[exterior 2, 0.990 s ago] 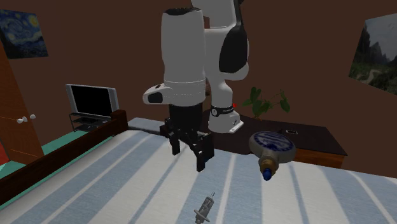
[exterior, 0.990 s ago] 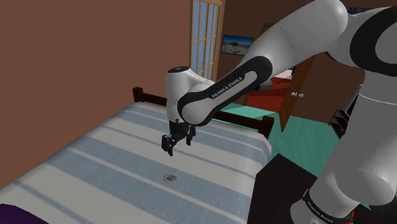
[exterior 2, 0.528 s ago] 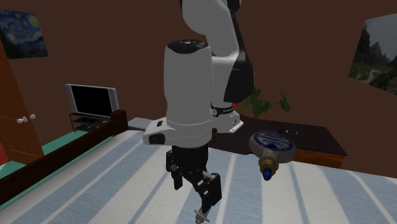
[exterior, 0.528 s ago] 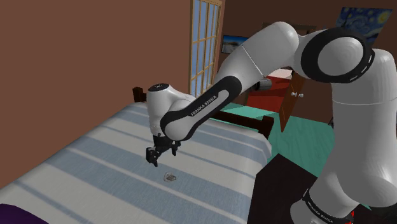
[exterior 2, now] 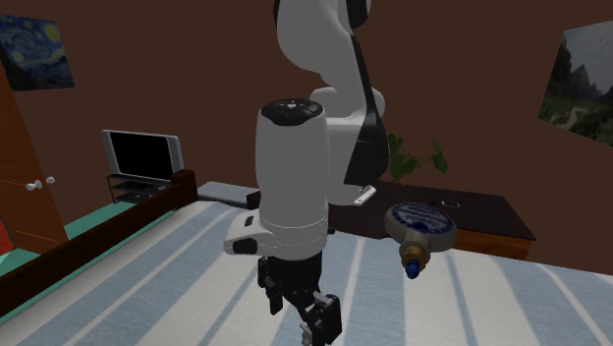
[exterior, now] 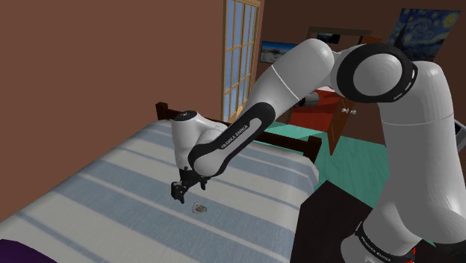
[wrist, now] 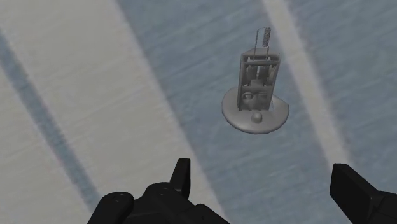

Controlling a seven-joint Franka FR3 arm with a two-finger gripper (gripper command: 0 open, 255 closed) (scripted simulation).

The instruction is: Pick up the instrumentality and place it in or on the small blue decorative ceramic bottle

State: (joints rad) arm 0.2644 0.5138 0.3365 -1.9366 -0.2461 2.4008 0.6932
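The open, empty gripper (wrist: 264, 178) hovers near the small grey instrument (wrist: 256, 102) on the bed (wrist: 76, 76). Closing off-centre could knock it away.

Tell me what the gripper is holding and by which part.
Nothing. The gripper stands open, clear of the small grey instrument on the striped bed.

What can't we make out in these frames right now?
- Shoulder view: the instrument is too small to tell its shape or which way it lies.
- Second exterior view: the gripper stands in front of the instrument and hides it.
- Second exterior view: the bottle has a neck too small to tell whether its mouth is open; its own body hides its far side.
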